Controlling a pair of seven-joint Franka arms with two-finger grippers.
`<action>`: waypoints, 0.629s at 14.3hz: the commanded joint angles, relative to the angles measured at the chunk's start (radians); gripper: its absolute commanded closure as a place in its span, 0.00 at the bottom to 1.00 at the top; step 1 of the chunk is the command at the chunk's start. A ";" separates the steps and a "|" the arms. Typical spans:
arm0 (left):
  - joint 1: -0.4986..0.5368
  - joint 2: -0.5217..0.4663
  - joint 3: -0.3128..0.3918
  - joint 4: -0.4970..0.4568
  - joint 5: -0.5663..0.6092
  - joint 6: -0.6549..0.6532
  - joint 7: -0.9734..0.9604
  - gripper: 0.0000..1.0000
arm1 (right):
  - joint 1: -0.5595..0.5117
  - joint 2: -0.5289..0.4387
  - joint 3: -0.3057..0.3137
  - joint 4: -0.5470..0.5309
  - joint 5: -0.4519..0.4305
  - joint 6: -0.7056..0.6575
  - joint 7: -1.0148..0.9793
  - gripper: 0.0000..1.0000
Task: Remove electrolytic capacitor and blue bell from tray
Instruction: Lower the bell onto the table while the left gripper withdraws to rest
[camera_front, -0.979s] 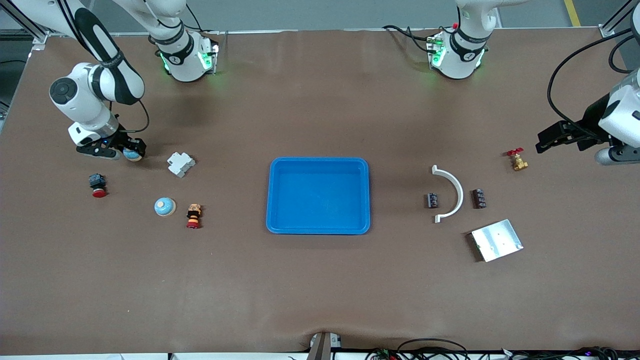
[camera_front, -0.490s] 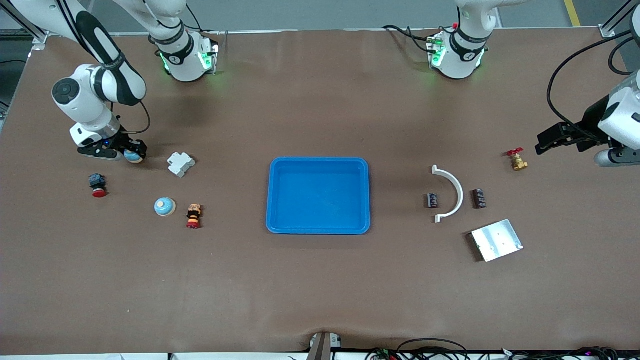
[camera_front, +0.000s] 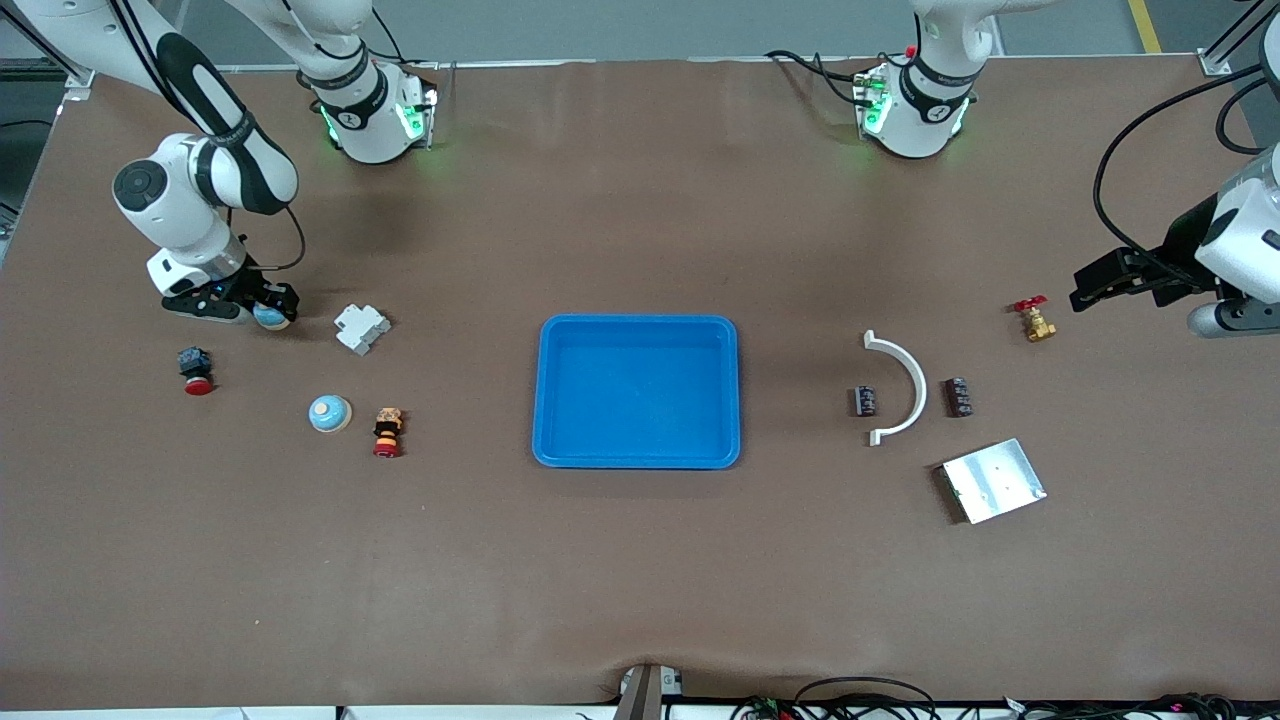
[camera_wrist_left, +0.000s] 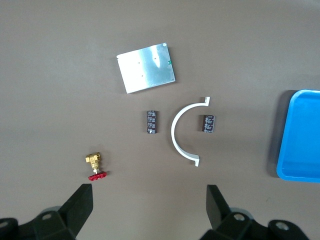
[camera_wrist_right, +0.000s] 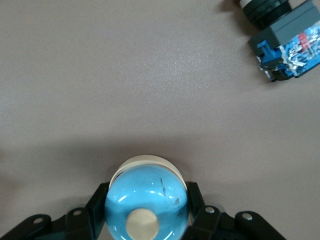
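Blue bell (camera_wrist_right: 147, 205) sits clamped between the closed fingers of the right gripper (camera_front: 262, 306), low over the table well out from the tray (camera_front: 560, 455), toward the right arm's end. Over the last second this gripper has crept a little lower, bell staying in its grip. Tray holds nothing now, so the bell counts as removed; judged remaining: set it down and let go.

Second blue bell (camera_front: 329, 413) rests on the table between that gripper and the tray, beside a stacked red-and-yellow button (camera_front: 387, 431); white block (camera_front: 361, 327) lies farther from the camera than those.

Left gripper (camera_front: 1096, 278) hangs with jaws spread wide and empty, waiting toward the left arm's end, well apart from the tray, unchanged.

View comparison: right wrist view shows the bell's dome and brass knob seated between the finger pads, plus a blue-and-grey switch block (camera_wrist_right: 287, 47); front view shows little of the grip. Left wrist view shows two dark capacitors (camera_wrist_left: 152, 121) flanking a white arc (camera_wrist_left: 181, 135), metal plate (camera_wrist_left: 146, 67), brass valve (camera_wrist_left: 94, 165), all off the tray.
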 joint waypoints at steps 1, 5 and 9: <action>-0.014 0.011 0.006 0.034 -0.004 -0.023 -0.018 0.00 | -0.028 0.020 0.049 0.006 0.014 0.021 -0.014 0.01; -0.149 0.009 0.140 0.040 -0.004 -0.025 -0.018 0.00 | -0.031 0.017 0.057 0.009 0.016 0.022 -0.012 0.00; -0.241 0.009 0.251 0.040 -0.006 -0.029 -0.017 0.00 | -0.031 -0.017 0.095 0.007 0.023 0.021 -0.008 0.00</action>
